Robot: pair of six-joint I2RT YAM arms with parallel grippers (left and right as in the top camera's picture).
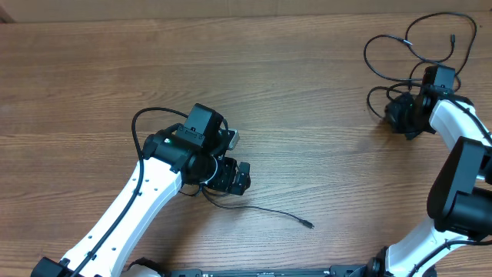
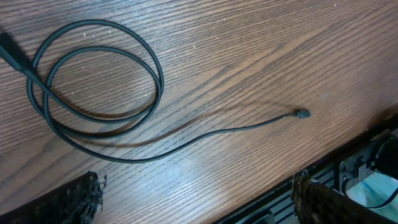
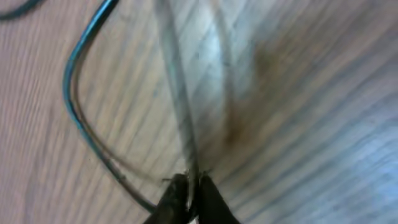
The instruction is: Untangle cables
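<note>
The wooden table [image 1: 307,92] is brown, with long wavy grain lines. It looks smooth and a bit shiny. There is lots of bare wood in the middle, between the two arms. The far edge runs along the top of the overhead view. The near edge is at the bottom, by a black rail [image 1: 261,271].

The tangled cables [image 1: 419,46] lie at the far right, close to the far edge. They are thin, black and bendy, and they make big round loops. The right claw [image 3: 191,186] sits at the near side of those loops. It is pinched tight on one thin strand [image 3: 177,93], which runs up from its tips. The right wrist view is blurry. A second strand [image 3: 73,106] curves beside it on the wood.

The loose cable [image 2: 99,99] lies under the left arm, well apart from the tangle. It makes two round rings, then a long wavy tail. The tail ends in a small plug [image 2: 303,114], not far from the near edge. The left claw [image 2: 196,183] hangs above it, spread wide and holding nothing. Its finger pads [image 2: 78,202] look black and rough.
</note>
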